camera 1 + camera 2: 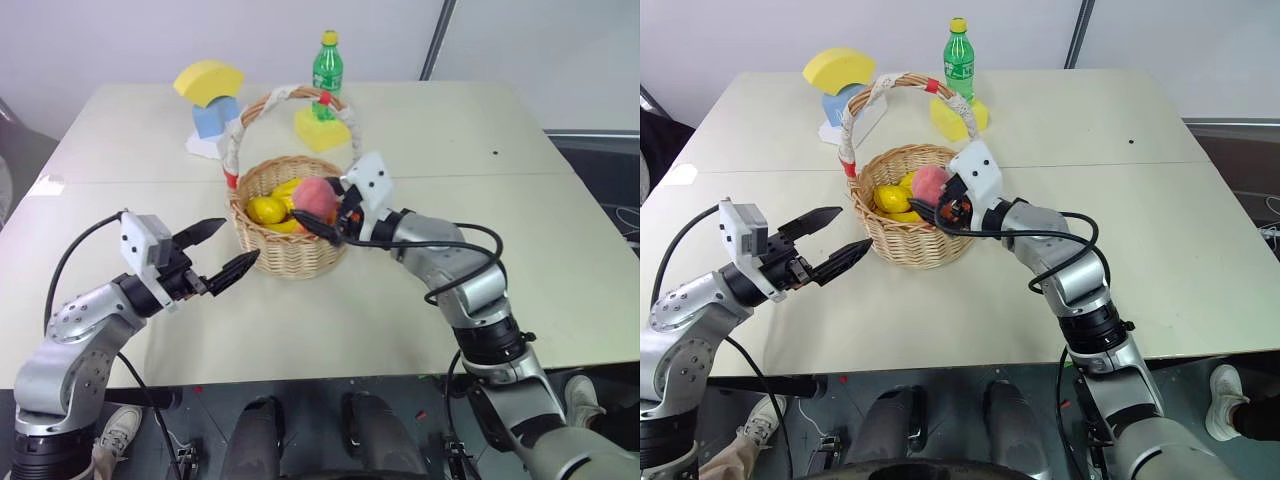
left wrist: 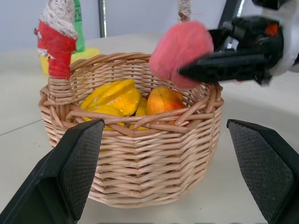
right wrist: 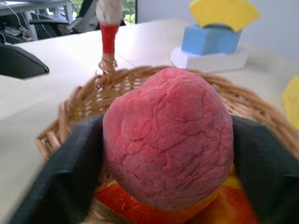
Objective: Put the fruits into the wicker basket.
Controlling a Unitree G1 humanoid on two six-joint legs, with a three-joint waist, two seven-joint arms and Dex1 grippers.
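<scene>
One pale table (image 1: 420, 150) carries the wicker basket (image 1: 290, 250) before a white wall (image 1: 120, 40).

peach (image 1: 316, 197) over wicker basket (image 1: 290, 250), apparently gripped

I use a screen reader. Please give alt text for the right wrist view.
The right hand grips the pink peach over the wicker basket, just above the red-and-yellow mango inside. Blue and yellow foam blocks stand behind.
</scene>
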